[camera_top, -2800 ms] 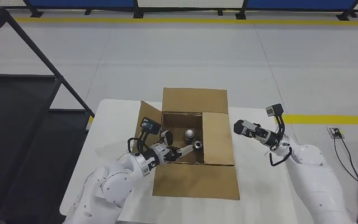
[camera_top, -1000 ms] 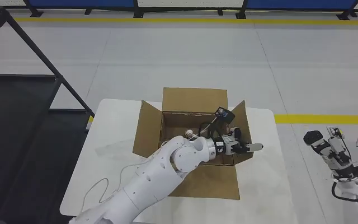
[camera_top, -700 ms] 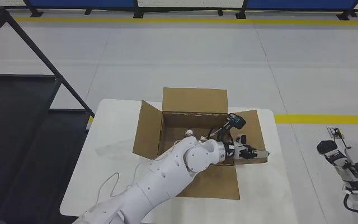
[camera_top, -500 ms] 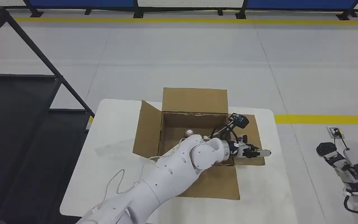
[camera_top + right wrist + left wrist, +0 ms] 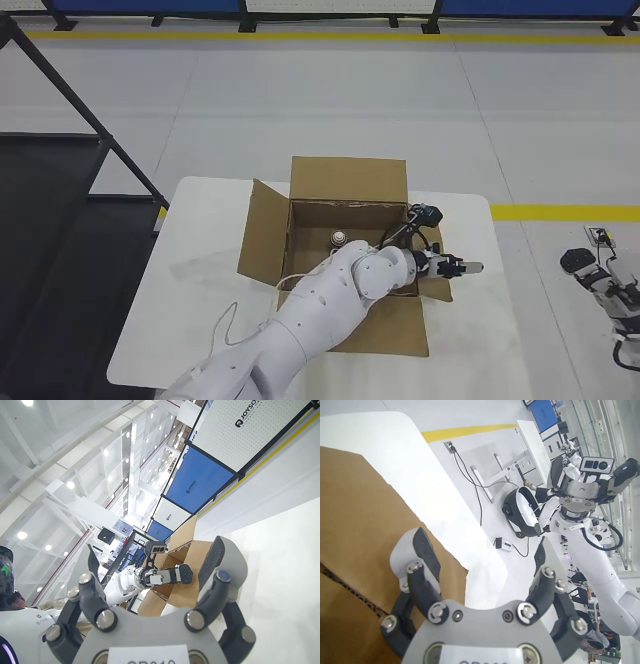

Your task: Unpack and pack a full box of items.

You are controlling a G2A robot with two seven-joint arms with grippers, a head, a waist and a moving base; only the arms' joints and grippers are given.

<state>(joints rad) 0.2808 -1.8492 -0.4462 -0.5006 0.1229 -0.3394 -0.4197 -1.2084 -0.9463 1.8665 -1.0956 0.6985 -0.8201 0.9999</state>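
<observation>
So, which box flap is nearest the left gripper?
The flap on the robot's right; the left gripper is open at its edge, far from the others.

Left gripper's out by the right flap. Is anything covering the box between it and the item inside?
No flap covers the opening. The right flap is folded outward beside the open left gripper. The round-capped item stands exposed near the back wall of the box; only its right wall lies between them.
</observation>
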